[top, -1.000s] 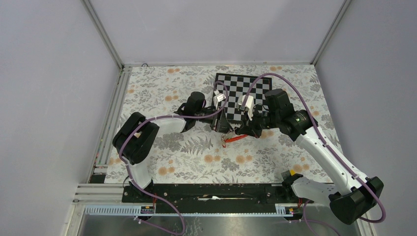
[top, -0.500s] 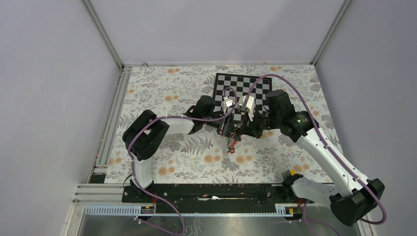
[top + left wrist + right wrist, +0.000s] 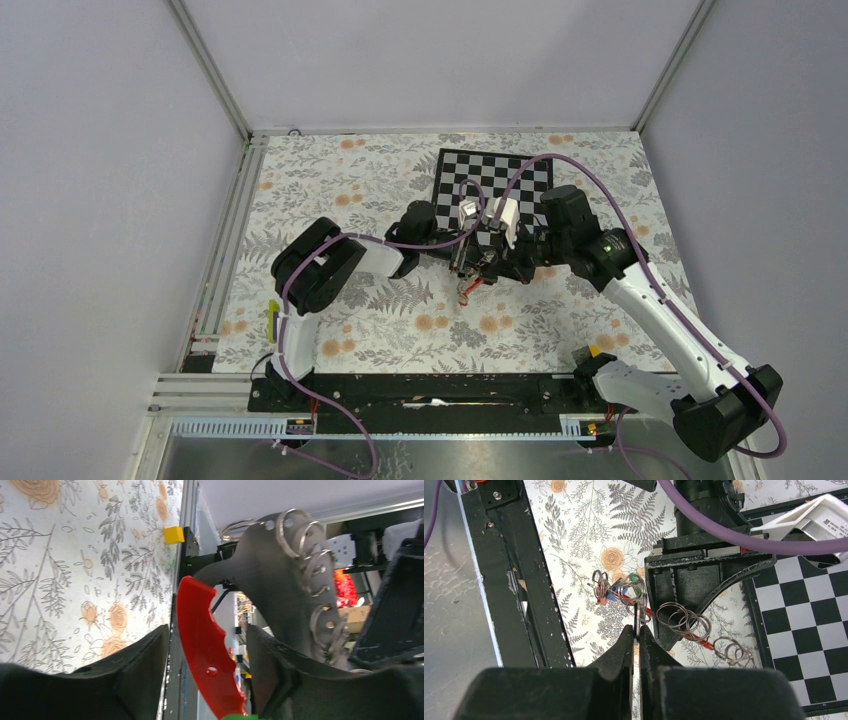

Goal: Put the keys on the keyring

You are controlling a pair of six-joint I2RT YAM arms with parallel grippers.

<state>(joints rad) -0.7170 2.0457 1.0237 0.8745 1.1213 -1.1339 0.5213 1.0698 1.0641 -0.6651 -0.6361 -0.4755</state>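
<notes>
The red key (image 3: 205, 640), curved with a small hole, sits between my left gripper's (image 3: 209, 630) narrowly parted fingers, with a green bit (image 3: 240, 716) at its base. From above, the red key (image 3: 465, 290) pokes out below the two grippers, which meet over the floral cloth. My right gripper (image 3: 636, 630) is shut on a thin metal ring (image 3: 636, 615), seen edge-on. This ring leads up to a cluster of rings with red, blue and green tags (image 3: 616, 590). More rings (image 3: 681, 620) hang against the left gripper's black finger. From above, the left gripper (image 3: 462, 262) and right gripper (image 3: 487, 262) nearly touch.
A checkerboard (image 3: 495, 170) lies behind the grippers. Rings hang over the cloth by its edge. A yellow block (image 3: 596, 352) sits on the black front rail (image 3: 430, 385). Purple cables loop over both wrists.
My left arm has swung right, bringing its gripper against the right one. The red key went from lying pointing right to pointing down and towards the front.
</notes>
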